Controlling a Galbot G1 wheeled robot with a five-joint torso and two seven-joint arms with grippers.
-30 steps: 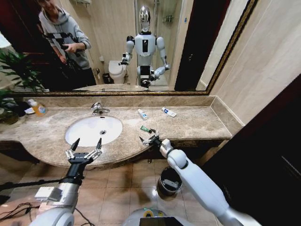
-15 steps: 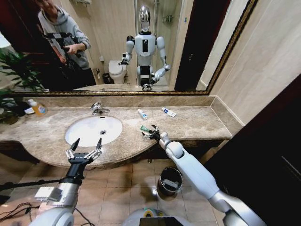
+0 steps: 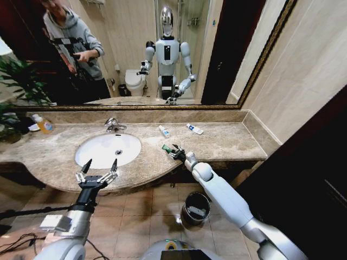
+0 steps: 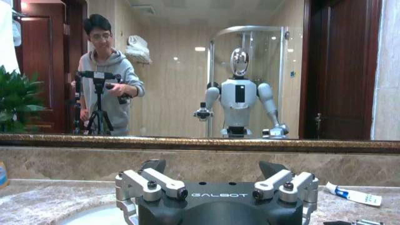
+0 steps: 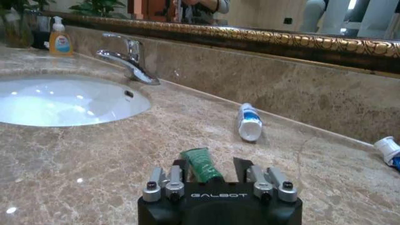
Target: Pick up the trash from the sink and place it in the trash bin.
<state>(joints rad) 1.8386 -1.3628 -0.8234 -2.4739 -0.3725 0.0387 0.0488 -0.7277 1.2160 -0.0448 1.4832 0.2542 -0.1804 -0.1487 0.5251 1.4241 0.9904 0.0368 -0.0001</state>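
On the bench right of the sink (image 3: 107,149), right pincer (image 3: 172,151) has moved in w/ fingers narrowed round the green-and-black tube (image 5: 201,164); pickup looks imminent. Left pincer (image 3: 96,174) wide open, empty.

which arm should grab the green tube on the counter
Right. The right hand is already at the green tube, its fingers on either side of it. The left hand is held open well above the counter in front of the sink, farther away.
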